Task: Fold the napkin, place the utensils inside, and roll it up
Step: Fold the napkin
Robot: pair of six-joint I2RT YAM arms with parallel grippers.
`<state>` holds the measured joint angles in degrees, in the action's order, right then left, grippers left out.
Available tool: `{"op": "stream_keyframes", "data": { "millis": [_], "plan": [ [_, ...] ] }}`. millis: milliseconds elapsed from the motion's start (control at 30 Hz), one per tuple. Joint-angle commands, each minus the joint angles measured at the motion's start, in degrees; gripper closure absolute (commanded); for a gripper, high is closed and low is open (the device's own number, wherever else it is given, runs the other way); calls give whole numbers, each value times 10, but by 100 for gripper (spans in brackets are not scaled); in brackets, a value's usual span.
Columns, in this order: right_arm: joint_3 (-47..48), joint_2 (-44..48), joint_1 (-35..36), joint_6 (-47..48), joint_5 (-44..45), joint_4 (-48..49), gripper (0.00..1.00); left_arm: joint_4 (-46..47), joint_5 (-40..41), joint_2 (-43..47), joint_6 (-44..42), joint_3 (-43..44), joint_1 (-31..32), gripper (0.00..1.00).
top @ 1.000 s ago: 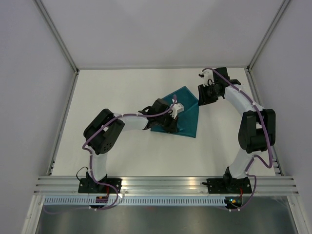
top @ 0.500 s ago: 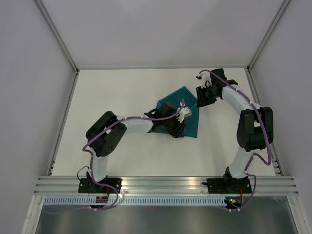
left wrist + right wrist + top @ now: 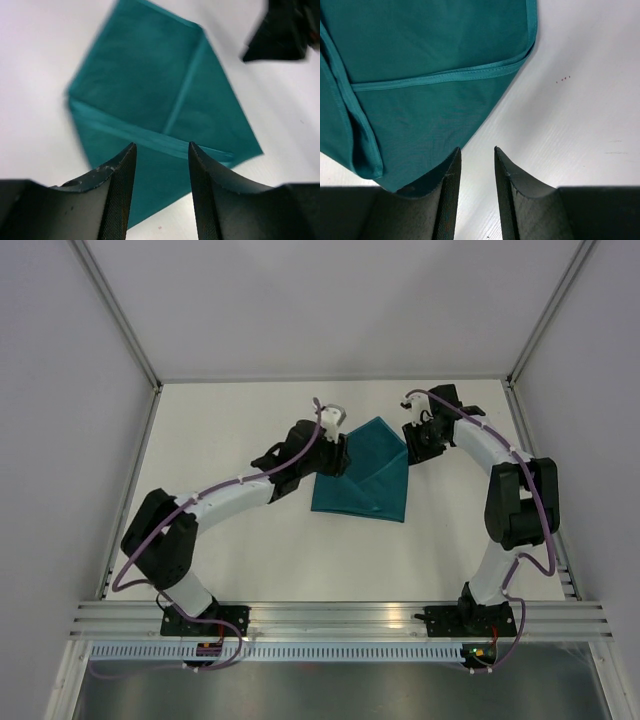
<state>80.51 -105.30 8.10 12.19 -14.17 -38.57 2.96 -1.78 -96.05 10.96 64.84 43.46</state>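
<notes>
A: Left gripper (image 3: 161, 146) first?
B: Parted, clasping nothing. Hangs clear above the table (image 3: 225, 425), with the napkin (image 3: 365, 475) out at 4 o'clock from it in the top view.
A: And the right gripper (image 3: 476, 149)?
B: Parted as well, empty. Sits low by the napkin's 3 o'clock corner, with the cloth off at 8 o'clock from it. Hard to say from the wrist view whether one finger brushes the hem; possibly just beside it.
A: Lie of the napkin?
B: Flat mid-table, between the two grippers, already folded over itself into a kite shape. Long axis roughly 12 to 6 o'clock, point at 12, broad end at 6.
A: Utensils?
B: None in view anywhere.
A: Nearer arm for the next fold?
B: Probably the right: closer to the cloth and lower. Calls for a short reach toward 8 o'clock onto that corner. From the left, a drop and a longer reach toward 4 o'clock.
</notes>
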Motion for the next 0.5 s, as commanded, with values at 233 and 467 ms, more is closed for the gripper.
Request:
{"op": "stream_keyframes", "data": {
  "millis": [233, 467],
  "plan": [
    [-57, -19, 10, 29, 64, 6, 62, -85, 108, 33, 190, -86, -126, 54],
    [-83, -30, 26, 37, 77, 9, 62, -89, 86, -32, 194, -65, -131, 55]
  ]
}}
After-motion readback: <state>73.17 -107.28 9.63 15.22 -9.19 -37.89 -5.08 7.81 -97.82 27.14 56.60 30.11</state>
